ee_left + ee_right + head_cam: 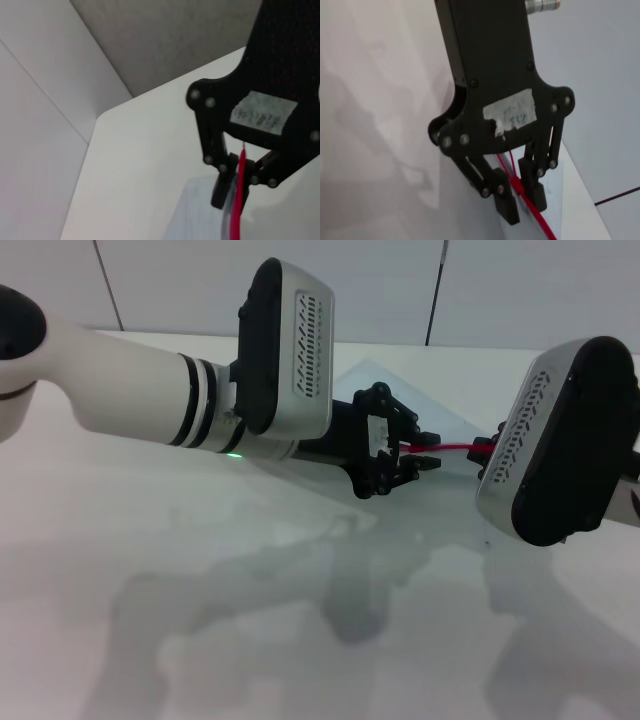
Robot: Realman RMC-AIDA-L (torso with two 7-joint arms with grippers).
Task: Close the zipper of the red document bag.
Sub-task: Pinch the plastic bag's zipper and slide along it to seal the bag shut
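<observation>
Two robot arms meet over a white table [200, 570]. Between them lies the red document bag [372, 382], a pale see-through pouch lying flat near the far wall. Its red zipper [450, 448] stretches taut between the grippers. The left gripper [428, 452] has its fingers open around one end of the strip; the right gripper [522, 199] pinches the zipper narrowly farther along.

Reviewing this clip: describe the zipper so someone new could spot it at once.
On the white table, find the pale translucent document bag behind the arms. The zipper is the thin bright red strip between the left tool and the right tool, the only red thing there.
</observation>
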